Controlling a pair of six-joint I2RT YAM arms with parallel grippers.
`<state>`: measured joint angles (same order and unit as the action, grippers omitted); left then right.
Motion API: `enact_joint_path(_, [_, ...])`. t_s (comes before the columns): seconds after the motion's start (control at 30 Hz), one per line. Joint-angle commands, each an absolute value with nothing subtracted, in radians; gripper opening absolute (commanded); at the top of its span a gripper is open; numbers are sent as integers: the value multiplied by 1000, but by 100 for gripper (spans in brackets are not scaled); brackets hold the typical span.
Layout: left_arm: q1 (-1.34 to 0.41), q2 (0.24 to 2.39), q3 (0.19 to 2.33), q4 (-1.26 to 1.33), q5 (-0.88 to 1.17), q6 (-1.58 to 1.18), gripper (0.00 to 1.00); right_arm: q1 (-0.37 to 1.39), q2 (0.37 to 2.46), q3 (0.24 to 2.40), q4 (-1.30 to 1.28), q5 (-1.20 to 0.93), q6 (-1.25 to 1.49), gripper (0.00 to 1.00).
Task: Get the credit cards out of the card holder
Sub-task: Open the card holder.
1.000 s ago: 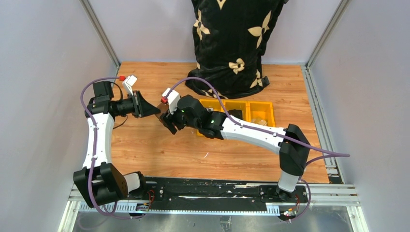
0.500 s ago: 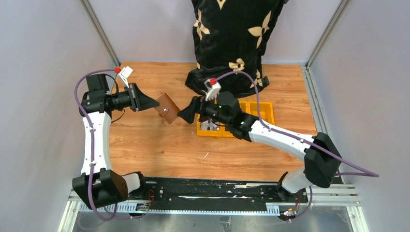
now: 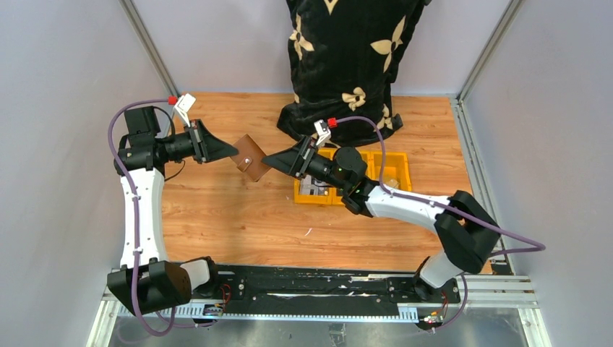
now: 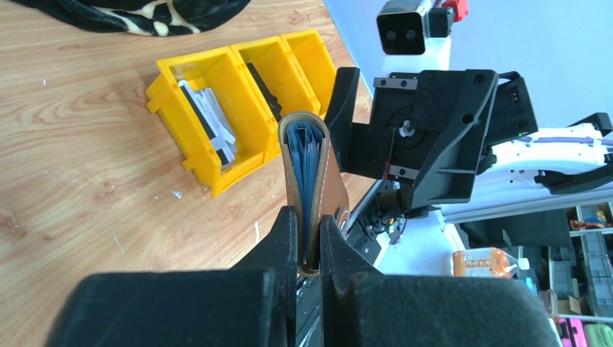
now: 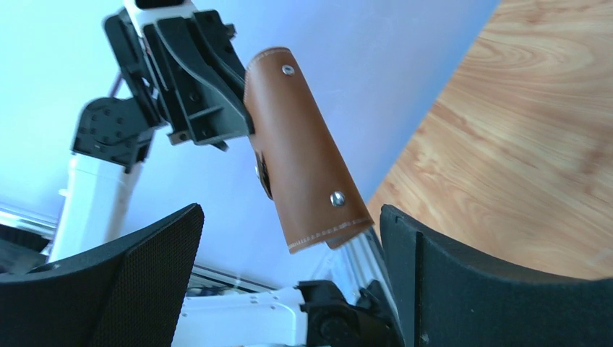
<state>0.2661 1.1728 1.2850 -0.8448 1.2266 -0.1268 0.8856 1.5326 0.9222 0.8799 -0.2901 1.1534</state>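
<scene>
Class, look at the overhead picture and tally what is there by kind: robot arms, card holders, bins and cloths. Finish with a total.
robot arms: 2 (left arm, right arm)
brown card holder: 1
yellow bins: 3
black patterned cloth: 1
Total: 7

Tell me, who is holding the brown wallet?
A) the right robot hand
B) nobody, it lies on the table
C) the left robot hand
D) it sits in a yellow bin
C: the left gripper is shut on one edge of the card holder, holding it up in the air, while the right gripper is open with its fingers wide apart.
</scene>
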Motion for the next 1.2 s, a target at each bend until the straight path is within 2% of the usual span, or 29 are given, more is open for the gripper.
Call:
enact_joint_path(0.0, [261,1157,1307,-851,1246,-181,0,909,1601,926,1089,-325,1273,95])
enact_joint_path(0.13, [261,1152,1319,-851,1244,-192,0,929,1633,936,1119,-326,1281,93])
enact_joint_path(0.23, [261,1145,1320,-850,1237,-193,0,933,1649,936,1157,-330,1305,84])
enact_joint_path(0.3, [259,1140,1313,-850,1228,-189,0,934,1656,945,1171,-339,1316,70])
enact_joint_path(0.4, [256,1136,1285,-849,1211,-177,2,933,1647,951,1158,-351,1305,41])
enact_joint_path(0.43, [255,1132,1272,-848,1206,-172,9,929,1638,951,1138,-359,1293,30])
enact_joint_path(0.47, [253,1127,1260,-848,1201,-162,23,923,1627,952,1101,-372,1281,19])
enact_joint_path(0.53, [242,1108,1236,-847,1193,-122,60,903,1601,957,1026,-413,1249,2])
enact_joint_path(0.57, [230,1095,1227,-845,1169,-101,76,890,1590,956,998,-440,1239,0])
enact_joint_path(0.6, [215,1079,1219,-844,1145,-78,86,874,1580,959,966,-476,1223,0])
enact_joint_path(0.67, [169,1048,1203,-840,1118,-31,97,834,1568,997,862,-596,1177,0])
enact_joint_path(0.7, [141,1036,1196,-839,1103,-12,99,812,1569,1030,786,-680,1140,0])
enact_joint_path(0.77, [83,1016,1178,-838,1057,32,100,782,1583,1154,571,-860,1007,0])
enact_joint_path(0.83, [33,1005,1161,-838,1030,73,100,772,1596,1280,237,-985,777,0])
enact_joint_path(0.9, [14,1007,1151,-855,1043,102,99,772,1600,1408,-198,-957,488,0])
enact_joint_path(0.93, [11,1010,1149,-867,1049,118,99,772,1604,1453,-335,-930,393,0])
enact_joint_path(1.0, [-36,1017,1147,-892,1045,149,97,769,1607,1510,-504,-901,268,0])
enact_joint_path(1.17, [-132,1016,1126,-919,1016,190,88,768,1616,1610,-725,-886,98,0])
